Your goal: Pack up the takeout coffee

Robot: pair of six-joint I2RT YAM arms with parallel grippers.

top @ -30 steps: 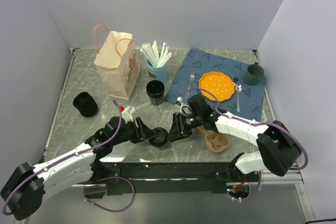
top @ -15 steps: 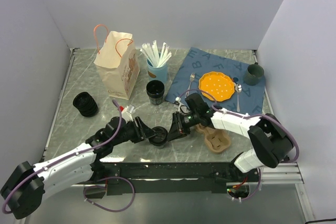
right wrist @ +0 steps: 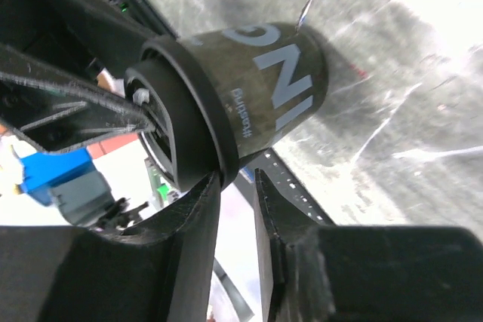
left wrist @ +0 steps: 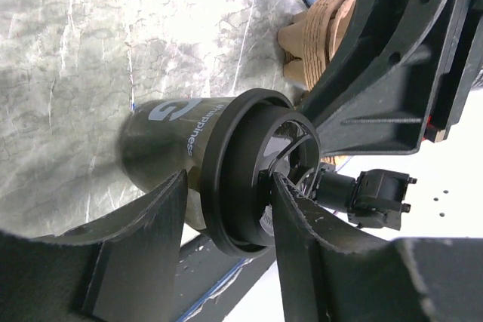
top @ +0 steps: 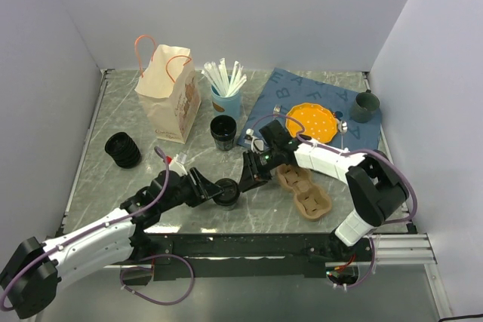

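Reading the top view left to right.

- Tan paper bag with pink cord handles (top: 167, 99): stands upright at the back left. Its inside is hidden.
- Left gripper (top: 217, 192): reaches in from the near left. Its jaws are about half open and closed around the takeout coffee, a small black paper cup with a black plastic lid (top: 227, 191). In the left wrist view a finger (left wrist: 151, 239) lies against the cup wall and the other crosses the lid.
- Takeout coffee: at front centre of the grey marbled table (top: 98, 179), between the 2 grippers. Its axis is roughly upright, lid up. Cannot tell if the base is off the table.
- Lidless black paper cup (top: 223, 130): behind the coffee; nothing shows in its dark inside.
- Light-blue cup (top: 226, 103): further back, holding white straws.
- Right gripper (top: 245, 180): comes from the right with its tips at the lid rim and only a narrow slit between the jaws. Cannot tell if they pinch the rim.
- Brown moulded-pulp cup carrier (top: 306, 190): just right of that gripper. The wells in view are empty.

Judgement: the left arm is nearer and already has the cup. The carrier lies to the cup's right, past the right gripper, and the bag is well apart at the back left.
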